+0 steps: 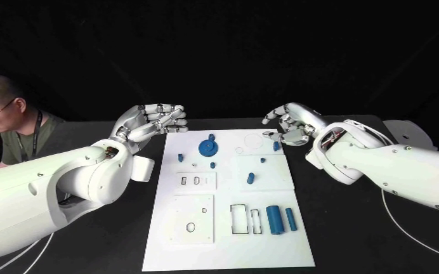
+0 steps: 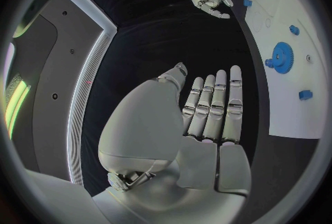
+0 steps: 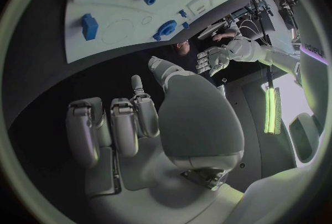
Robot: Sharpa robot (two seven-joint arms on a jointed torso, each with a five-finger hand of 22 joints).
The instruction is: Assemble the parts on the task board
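Note:
The white task board (image 1: 229, 248) lies lengthwise in the middle of the black table. A blue gear (image 1: 209, 148) sits near its far end, with several small blue parts around it, one of them an oblong piece (image 1: 250, 177). Two blue cylinders (image 1: 273, 219) lie side by side near the front right. My left hand (image 1: 151, 120) hovers off the board's far left corner, fingers straight and apart, holding nothing. My right hand (image 1: 291, 127) hovers over the far right corner, fingers loosely bent and empty. The gear (image 2: 280, 58) shows to the right of the left hand (image 2: 207, 113).
Two white inset plates (image 1: 193, 218) with slots sit on the board's left half, and outlined rectangles (image 1: 245, 219) lie beside the cylinders. A white object (image 1: 407, 131) lies at the table's right edge. A cable (image 1: 403, 229) runs under my right arm.

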